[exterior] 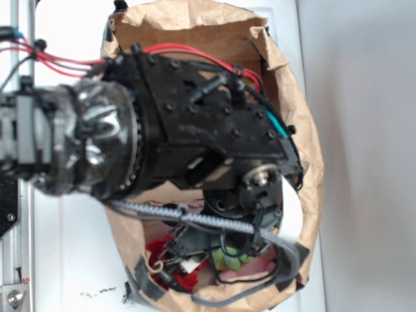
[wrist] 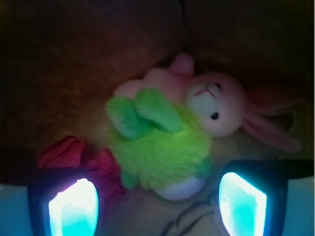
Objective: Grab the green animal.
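Deep in the paper bag (exterior: 305, 169), I hold my gripper (wrist: 157, 201) spread wide around the green frog (wrist: 157, 147), so its fingers can close on it.

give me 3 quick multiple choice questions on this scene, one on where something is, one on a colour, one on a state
1. Where is the green frog relative to the pink bunny in the wrist view?
A. lying against it, to its lower left
B. far off in another corner
C. underneath the red ball

2. What colour is the crumpled thing to the left of the frog?
A. blue
B. red
C. yellow

3. How is the gripper?
A. shut on the frog
B. shut on the bunny
C. open, holding nothing

Answers:
1 A, the frog's fur overlaps the bunny's body.
2 B, it shows red beside the frog.
3 C, the two fingers stand wide apart with the frog lying between and beyond them.
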Motion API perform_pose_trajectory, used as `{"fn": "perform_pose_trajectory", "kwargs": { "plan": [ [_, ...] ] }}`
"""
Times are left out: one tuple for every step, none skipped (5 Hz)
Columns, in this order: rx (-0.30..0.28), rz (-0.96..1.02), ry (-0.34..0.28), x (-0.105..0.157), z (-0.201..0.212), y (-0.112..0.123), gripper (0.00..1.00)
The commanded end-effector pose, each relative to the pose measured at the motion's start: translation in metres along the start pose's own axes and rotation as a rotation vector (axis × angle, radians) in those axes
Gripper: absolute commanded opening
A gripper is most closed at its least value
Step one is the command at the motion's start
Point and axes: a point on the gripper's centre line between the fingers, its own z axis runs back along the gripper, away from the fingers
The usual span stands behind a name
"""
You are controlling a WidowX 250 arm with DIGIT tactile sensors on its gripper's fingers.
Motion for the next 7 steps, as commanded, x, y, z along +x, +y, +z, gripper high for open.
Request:
{"fn": "perform_pose_trajectory", "kwargs": {
  "plan": [
    [0.051,-0.019,-0.047,0.012,0.021,-0.004,1.00],
    [0.051,-0.019,-0.047,0.012,0.021,-0.004,1.00],
    [0.073,0.017,-0.022,0.006,0.004,0.006,1.00],
    [0.084,0.035,-0.015,0.007,-0.010,0.013,1.00],
    [0.070,0.011,0.020,0.010,-0.023,0.009,1.00],
    [0.029,-0.006,0.052,0.011,-0.034,0.003,1.00],
    [-0.026,-0.041,0.091,0.011,-0.047,-0.006,1.00]
  ]
}}
